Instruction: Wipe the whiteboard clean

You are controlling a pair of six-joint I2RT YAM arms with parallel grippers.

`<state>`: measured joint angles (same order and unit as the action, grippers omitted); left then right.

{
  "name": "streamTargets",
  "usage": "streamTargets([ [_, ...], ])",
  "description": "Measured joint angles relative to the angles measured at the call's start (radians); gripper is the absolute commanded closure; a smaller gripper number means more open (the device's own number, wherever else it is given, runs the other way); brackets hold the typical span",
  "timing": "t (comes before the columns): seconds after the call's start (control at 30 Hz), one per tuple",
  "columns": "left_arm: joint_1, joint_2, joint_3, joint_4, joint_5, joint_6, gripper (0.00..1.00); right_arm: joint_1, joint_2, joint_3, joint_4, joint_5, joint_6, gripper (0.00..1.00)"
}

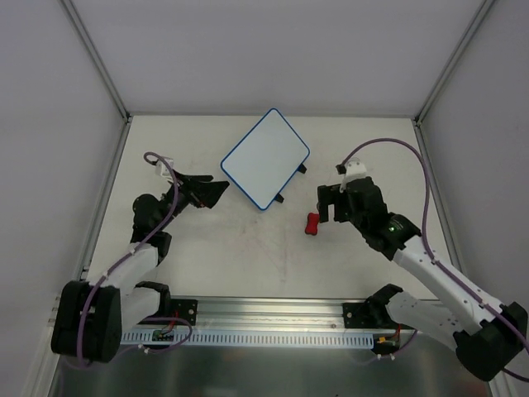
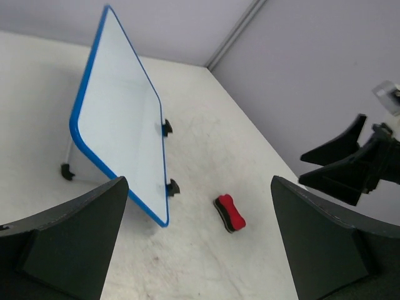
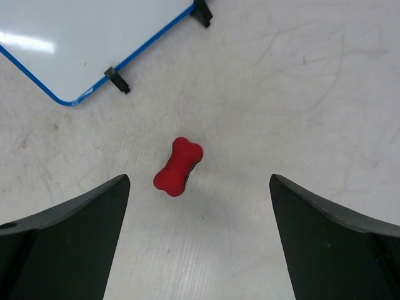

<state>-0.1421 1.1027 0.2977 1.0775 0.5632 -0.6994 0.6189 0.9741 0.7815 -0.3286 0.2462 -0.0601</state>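
The whiteboard (image 1: 265,159), white with a thin blue rim and two black tabs on its near-right edge, sits at the middle back of the table, propped at a tilt on a small leg. Its face looks blank in the left wrist view (image 2: 119,119) and the right wrist view (image 3: 81,37). A small red bone-shaped eraser (image 1: 312,223) lies on the table to the board's right (image 2: 229,212) (image 3: 179,165). My left gripper (image 1: 215,191) is open and empty, left of the board (image 2: 197,187). My right gripper (image 1: 329,207) is open and empty, just right of the eraser (image 3: 199,181).
Grey walls with metal corner posts (image 1: 103,70) enclose the white tabletop (image 1: 248,248). A metal rail (image 1: 264,318) with the arm bases runs along the near edge. The right gripper also shows in the left wrist view (image 2: 350,169).
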Motion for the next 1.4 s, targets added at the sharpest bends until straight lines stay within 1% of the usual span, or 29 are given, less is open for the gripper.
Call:
streamTargets([
  [0.13,-0.002,-0.224,0.059,-0.28,-0.098,0.128,0.01,0.0,-0.137,-0.02,0.026,0.06,-0.035,0.01],
  [0.27,-0.01,-0.373,0.039,-0.458,-0.22,0.189,0.01,0.0,-0.162,-0.064,0.04,0.117,-0.028,0.01],
  [0.43,-0.016,-0.469,-0.05,-0.624,-0.337,0.235,0.01,0.0,-0.165,-0.183,0.054,0.182,0.009,0.01],
  [0.5,-0.016,-0.491,-0.065,-0.716,-0.374,0.254,0.01,0.0,-0.201,-0.271,0.101,0.205,0.025,0.01],
  [0.57,-0.015,-0.517,-0.073,-0.774,-0.397,0.27,0.01,0.0,-0.251,-0.356,0.108,0.221,0.038,0.01],
  [0.67,-0.016,-0.569,-0.1,-0.808,-0.414,0.28,0.01,0.0,-0.357,-0.426,0.124,0.231,0.045,0.01],
  [0.8,-0.016,-0.637,-0.131,-0.832,-0.417,0.29,0.01,0.0,-0.456,-0.447,0.177,0.232,0.045,0.01],
  [0.9,-0.016,-0.684,-0.146,-0.832,-0.418,0.293,0.01,0.0,-0.453,-0.448,0.21,0.233,0.045,0.01],
  [1.0,-0.016,-0.697,-0.15,-0.83,-0.418,0.294,0.01,0.0,-0.423,-0.448,0.22,0.233,0.045,0.01],
  [1.17,-0.016,-0.674,-0.15,-0.829,-0.417,0.294,0.01,0.0,-0.401,-0.448,0.22,0.232,0.044,0.01],
  [1.4,-0.016,-0.645,-0.15,-0.828,-0.416,0.294,0.01,0.0,-0.443,-0.449,0.22,0.232,0.04,0.01],
])
